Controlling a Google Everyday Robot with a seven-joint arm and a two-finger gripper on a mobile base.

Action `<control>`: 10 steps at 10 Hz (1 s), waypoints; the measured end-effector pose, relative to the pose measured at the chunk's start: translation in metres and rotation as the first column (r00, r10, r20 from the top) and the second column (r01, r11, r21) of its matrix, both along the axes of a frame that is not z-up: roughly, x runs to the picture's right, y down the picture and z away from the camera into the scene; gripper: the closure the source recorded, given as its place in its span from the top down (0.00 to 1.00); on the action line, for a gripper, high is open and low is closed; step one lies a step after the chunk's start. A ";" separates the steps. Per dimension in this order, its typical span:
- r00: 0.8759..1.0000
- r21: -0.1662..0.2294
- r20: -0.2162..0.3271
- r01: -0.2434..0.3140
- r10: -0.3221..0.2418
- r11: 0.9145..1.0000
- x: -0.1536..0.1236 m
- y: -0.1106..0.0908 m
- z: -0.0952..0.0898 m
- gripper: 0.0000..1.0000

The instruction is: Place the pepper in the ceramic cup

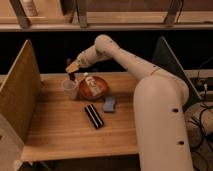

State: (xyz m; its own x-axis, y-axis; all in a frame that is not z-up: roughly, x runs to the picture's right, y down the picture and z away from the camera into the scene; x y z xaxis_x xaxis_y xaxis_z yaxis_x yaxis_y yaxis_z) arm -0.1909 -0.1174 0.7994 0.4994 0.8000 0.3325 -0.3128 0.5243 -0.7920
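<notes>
The ceramic cup (70, 88) is a small pale round cup standing on the wooden table (60, 125), just left of the reddish-brown plate (100, 91). My gripper (71, 70) hangs directly above the cup, at the end of the white arm that reaches in from the right. A small dark pepper (72, 77) shows at its tip, pointing down toward the cup's mouth and just above the rim. The gripper is shut on the pepper.
A pale packet (91, 86) lies on the plate. A black ribbed bar (94, 116) and a blue-grey block (109, 104) lie on the table. A wooden side panel (17, 95) stands at the left. Railing posts rise behind the table.
</notes>
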 end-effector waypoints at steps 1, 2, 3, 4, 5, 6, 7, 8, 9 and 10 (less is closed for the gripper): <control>1.000 0.000 0.000 0.000 0.000 1.000 0.000 0.000 0.000 0.09; 1.000 0.000 0.000 0.000 0.000 1.000 0.000 0.000 0.000 0.18; 1.000 0.000 0.000 0.000 0.000 1.000 0.000 0.000 0.000 0.29; 1.000 0.000 0.000 0.000 0.000 1.000 0.000 0.000 0.000 0.39; 1.000 0.000 0.000 0.000 0.000 1.000 0.000 0.000 0.000 0.49; 1.000 0.000 -0.001 0.000 0.000 1.000 0.000 0.000 0.000 0.57; 1.000 0.000 -0.001 0.000 0.000 1.000 0.000 0.000 0.000 0.67; 1.000 0.000 -0.001 0.000 0.000 1.000 0.001 0.000 0.000 0.77; 1.000 0.000 -0.001 0.000 0.000 1.000 0.000 0.000 0.000 0.80; 1.000 0.000 -0.001 0.000 0.000 1.000 0.001 0.000 0.000 0.80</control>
